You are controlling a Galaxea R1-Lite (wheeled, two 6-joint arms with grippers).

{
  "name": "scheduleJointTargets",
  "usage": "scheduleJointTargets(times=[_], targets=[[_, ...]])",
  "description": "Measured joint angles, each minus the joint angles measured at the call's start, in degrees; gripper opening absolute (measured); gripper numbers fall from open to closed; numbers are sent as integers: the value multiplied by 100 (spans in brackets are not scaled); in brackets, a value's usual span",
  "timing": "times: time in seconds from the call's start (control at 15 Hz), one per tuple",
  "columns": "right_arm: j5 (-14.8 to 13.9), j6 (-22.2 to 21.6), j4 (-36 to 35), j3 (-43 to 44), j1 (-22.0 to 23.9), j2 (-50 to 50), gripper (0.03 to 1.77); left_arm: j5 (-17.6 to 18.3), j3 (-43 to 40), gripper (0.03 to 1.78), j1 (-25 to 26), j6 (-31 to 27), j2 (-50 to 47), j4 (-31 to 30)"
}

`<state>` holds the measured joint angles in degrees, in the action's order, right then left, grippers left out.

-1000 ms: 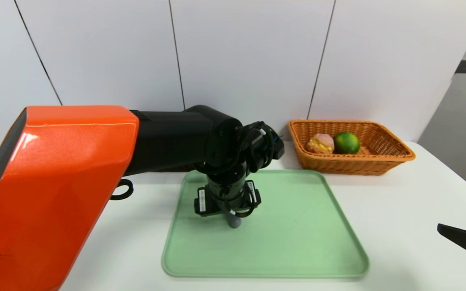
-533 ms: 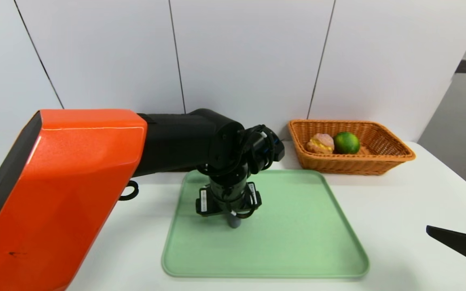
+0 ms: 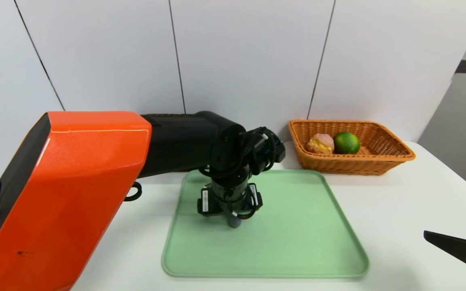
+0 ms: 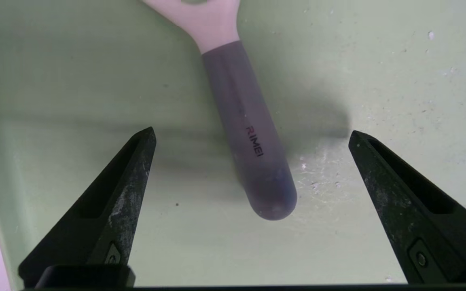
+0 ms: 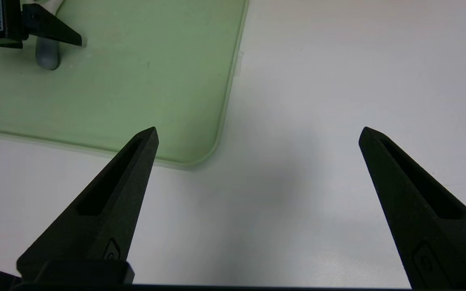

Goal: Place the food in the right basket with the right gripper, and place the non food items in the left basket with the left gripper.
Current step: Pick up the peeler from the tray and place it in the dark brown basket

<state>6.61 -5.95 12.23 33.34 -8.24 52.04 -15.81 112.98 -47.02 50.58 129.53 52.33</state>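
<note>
A utensil with a grey handle (image 4: 249, 133) and a white head (image 4: 200, 16) lies on the green tray (image 3: 297, 226). My left gripper (image 4: 252, 131) hangs open just above it, one finger on each side of the handle, touching nothing. In the head view only the handle's end (image 3: 234, 221) shows below the wrist. The right basket (image 3: 346, 165) holds a bun (image 3: 320, 143) and a green lime (image 3: 346, 142). My right gripper (image 3: 447, 230) stands open and empty over the table, right of the tray. The left basket is hidden behind my left arm.
My orange and black left arm (image 3: 75, 194) fills the left of the head view and covers that side of the table. The tray's near right corner (image 5: 200, 157) lies just ahead of my right gripper (image 5: 258, 129). A white wall stands behind the table.
My left arm has shifted slightly right over the utensil, still open. My right gripper has lowered a little. The utensil, bun and lime have not moved.
</note>
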Motion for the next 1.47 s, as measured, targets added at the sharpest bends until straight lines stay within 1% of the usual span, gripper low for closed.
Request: scheduleJointTargets(times=[0.47, 0.53, 0.67, 0.8, 0.93, 1.0, 1.07, 1.27, 1.47], targets=[[-7, 0, 1, -71, -2, -30, 171, -1, 0, 169, 129, -105, 24, -16], [-7, 0, 1, -74, -2, -34, 171, -4, 0, 161, 132, -107, 40, -20], [0, 0, 1, -99, -2, -56, 171, -4, 0, 128, 133, -98, 68, -35], [0, 2, 0, -107, -2, -69, 171, -4, -2, 101, 132, -94, 82, -44], [2, 0, 0, -107, -2, -76, 171, -9, -2, 82, 132, -98, 90, -44], [2, 0, 0, -107, -2, -78, 171, -6, -2, 69, 132, -98, 94, -46], [0, 2, 0, -107, -2, -78, 171, -9, -5, 27, 132, -94, 99, -52], [-2, 5, 0, -107, -5, -78, 171, 18, -6, 28, 132, -111, 85, -63], [0, 17, 0, -101, -5, -67, 171, 201, -11, 28, 129, -262, 0, -127]])
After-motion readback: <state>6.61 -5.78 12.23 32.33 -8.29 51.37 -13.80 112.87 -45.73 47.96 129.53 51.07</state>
